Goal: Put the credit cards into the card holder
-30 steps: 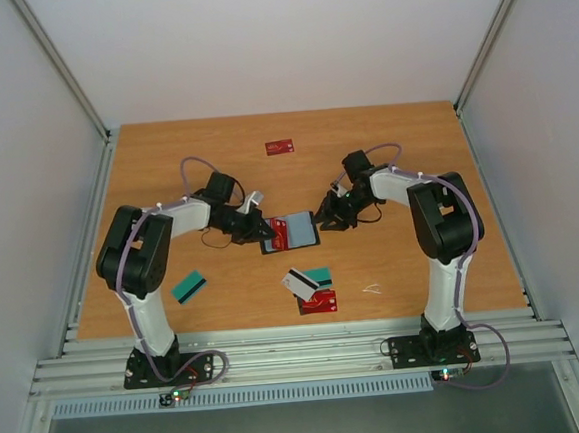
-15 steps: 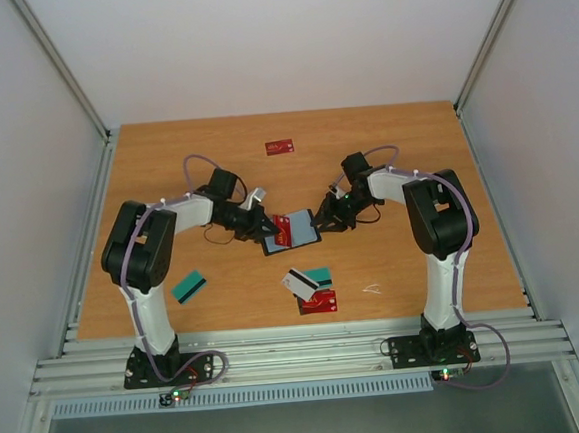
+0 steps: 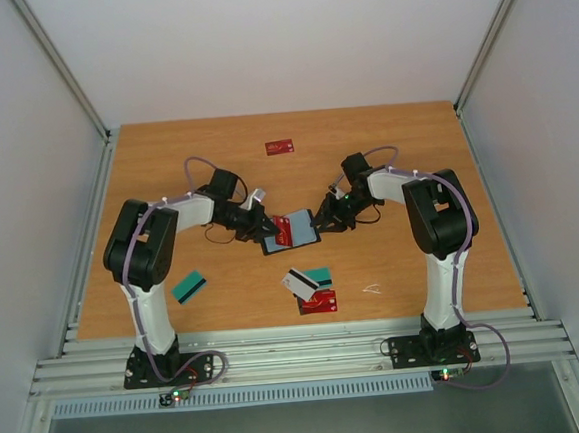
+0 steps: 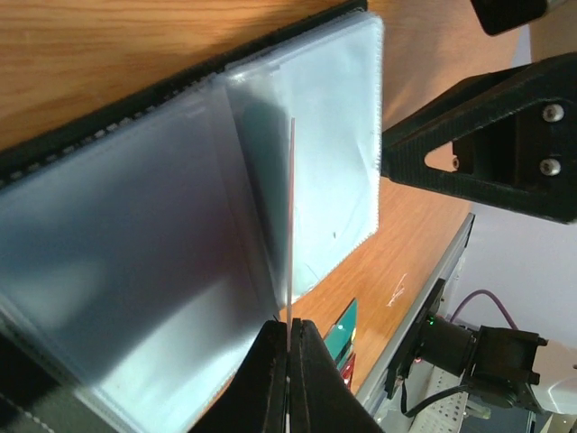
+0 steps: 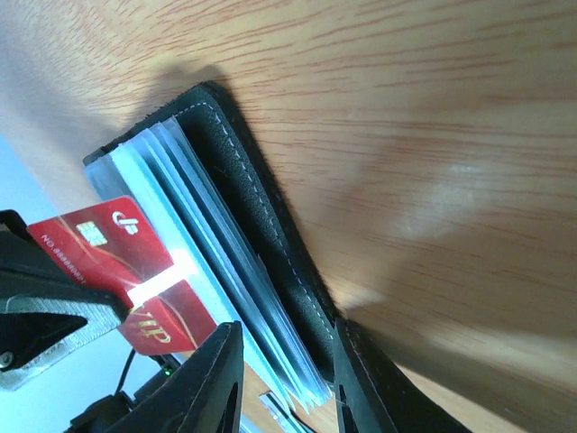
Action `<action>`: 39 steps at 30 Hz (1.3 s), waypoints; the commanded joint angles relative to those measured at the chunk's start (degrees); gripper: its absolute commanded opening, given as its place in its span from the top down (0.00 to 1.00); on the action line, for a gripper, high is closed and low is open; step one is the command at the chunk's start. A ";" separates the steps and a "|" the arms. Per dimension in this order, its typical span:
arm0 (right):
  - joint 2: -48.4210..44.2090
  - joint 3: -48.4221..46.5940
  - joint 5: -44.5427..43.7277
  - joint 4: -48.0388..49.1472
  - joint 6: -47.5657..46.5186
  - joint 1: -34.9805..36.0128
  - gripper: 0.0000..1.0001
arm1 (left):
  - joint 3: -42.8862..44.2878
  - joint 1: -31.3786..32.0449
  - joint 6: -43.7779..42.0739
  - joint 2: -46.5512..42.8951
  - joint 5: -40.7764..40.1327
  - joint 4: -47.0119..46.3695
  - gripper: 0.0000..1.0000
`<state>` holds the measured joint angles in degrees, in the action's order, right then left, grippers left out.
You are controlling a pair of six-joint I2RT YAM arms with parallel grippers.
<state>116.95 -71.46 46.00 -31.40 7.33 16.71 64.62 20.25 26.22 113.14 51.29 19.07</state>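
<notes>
While the left gripper [image 4: 288, 334] stays out at the holder's 9 o'clock, its jaws are pinched fully together on one thing: the held red card [image 5: 99, 244], gripped near the middle of a long edge

Card holder [image 5: 261, 216]: one, lying open at the centre of the table [image 3: 414, 146], black cover down, clear sleeves up. The held card stands on edge over the sleeves. Can't tell whether its lower edge is inside a pocket

Right gripper [image 5: 287, 336] at the holder's 3 o'clock, jaws partly closed and clamped across the holder's edge, with the black cover and sleeve stack between the fingers

Card count, overhead, clock from the holder: six
- Red, three: the held one; far red card [image 3: 280, 147] alone at 12 o'clock, well apart; near red card [image 3: 318, 301] in the 6 o'clock cluster
- Teal, two: lone teal card [image 3: 189, 286] at 8 o'clock; cluster teal card [image 3: 320, 274] at 6 o'clock
- White, one: white card [image 3: 299, 282], dark stripe, overlapping both cluster neighbours

Five cards lie flat on the wood, none in the holder
</notes>
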 commanded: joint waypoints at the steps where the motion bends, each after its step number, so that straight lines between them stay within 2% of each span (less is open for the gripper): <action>1: 0.89 0.18 1.19 0.36 -1.16 -0.10 0.70 | -1.65 -0.12 1.68 -4.14 1.28 0.03 1.00; 14: 1.04 0.17 1.59 0.02 -1.66 -0.15 0.70 | -0.48 -0.12 0.23 -5.00 0.12 6.83 1.00; 39: 1.34 0.19 1.90 -0.62 -2.59 -0.17 0.70 | 1.03 -0.12 0.24 -0.38 1.16 5.75 1.00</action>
<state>117.25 -71.42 46.98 -31.48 5.72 16.71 63.94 20.25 26.79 111.00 51.62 25.08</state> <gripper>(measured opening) 0.297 0.010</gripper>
